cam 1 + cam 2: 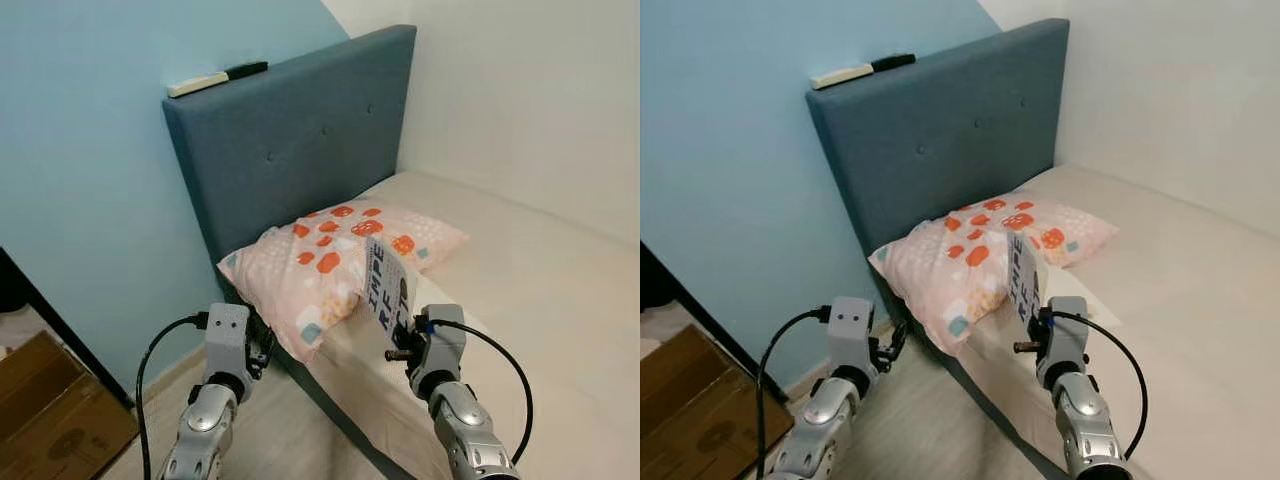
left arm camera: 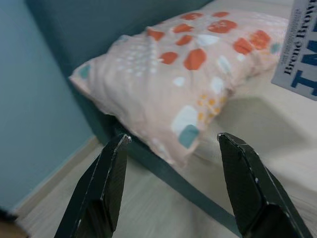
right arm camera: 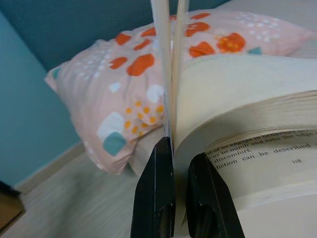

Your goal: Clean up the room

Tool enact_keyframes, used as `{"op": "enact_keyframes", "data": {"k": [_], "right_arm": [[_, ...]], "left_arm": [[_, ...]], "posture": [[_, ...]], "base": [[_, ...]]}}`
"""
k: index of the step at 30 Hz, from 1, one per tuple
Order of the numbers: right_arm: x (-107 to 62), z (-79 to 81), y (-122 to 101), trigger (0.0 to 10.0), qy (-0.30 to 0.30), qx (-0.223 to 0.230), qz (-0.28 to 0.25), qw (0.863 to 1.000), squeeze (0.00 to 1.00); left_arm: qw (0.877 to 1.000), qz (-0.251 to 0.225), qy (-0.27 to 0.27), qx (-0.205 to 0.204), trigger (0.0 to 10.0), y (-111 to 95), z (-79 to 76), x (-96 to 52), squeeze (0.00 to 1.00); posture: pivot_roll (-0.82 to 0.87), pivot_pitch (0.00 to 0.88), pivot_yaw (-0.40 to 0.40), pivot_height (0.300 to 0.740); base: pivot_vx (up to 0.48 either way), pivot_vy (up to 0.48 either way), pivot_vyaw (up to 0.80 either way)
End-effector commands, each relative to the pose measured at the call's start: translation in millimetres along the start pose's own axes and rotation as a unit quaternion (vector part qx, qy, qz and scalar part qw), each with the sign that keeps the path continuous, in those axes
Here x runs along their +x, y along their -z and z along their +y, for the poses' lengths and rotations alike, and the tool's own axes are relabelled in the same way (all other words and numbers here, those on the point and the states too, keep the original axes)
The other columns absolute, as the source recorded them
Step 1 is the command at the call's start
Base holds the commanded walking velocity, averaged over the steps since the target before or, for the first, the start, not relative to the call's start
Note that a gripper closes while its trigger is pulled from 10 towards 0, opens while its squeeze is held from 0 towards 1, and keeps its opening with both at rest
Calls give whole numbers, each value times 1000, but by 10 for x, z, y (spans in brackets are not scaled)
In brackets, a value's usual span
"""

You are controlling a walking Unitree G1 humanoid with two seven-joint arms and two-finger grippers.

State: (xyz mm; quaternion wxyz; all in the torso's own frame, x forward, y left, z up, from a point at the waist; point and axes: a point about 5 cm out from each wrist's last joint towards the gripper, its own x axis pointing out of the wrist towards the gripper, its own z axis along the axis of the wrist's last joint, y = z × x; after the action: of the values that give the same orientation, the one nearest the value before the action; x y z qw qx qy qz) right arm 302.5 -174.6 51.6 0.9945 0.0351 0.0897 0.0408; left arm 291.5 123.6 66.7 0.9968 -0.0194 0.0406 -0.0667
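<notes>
Two grippers are up before us: the right gripper [image 3: 179, 163] pinches a book [image 1: 388, 283] by its cover, upright over the bed's [image 1: 560, 290] near edge beside the pillow [image 1: 330, 265]; the left gripper [image 2: 171, 144] gapes wide, empty, over the floor [image 2: 143, 198].

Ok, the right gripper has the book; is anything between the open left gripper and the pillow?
Nothing visible. The left gripper is open in the air beside the bed, aimed at the near corner of the pillow. The book, pinched in the right gripper, hangs off to the side.
</notes>
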Motion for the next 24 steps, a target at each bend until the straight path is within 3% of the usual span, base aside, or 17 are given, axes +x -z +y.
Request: {"op": "enact_keyframes", "data": {"k": [1, 24], "right_arm": [[-1, -5, -80, 10000, 3, 2, -27, 1000, 0], [2, 21, -77, 10000, -2, 4, -27, 1000, 0]], "left_arm": [[1000, -4, 2, -2, 10000, -4, 9, -22, 0], [1000, -12, 6, -9, 10000, -21, 23, -28, 0]], "posture": [[0, 75, 1, 740], [1, 65, -1, 740]], "base": [[0, 0, 0], [299, 0, 0]]}}
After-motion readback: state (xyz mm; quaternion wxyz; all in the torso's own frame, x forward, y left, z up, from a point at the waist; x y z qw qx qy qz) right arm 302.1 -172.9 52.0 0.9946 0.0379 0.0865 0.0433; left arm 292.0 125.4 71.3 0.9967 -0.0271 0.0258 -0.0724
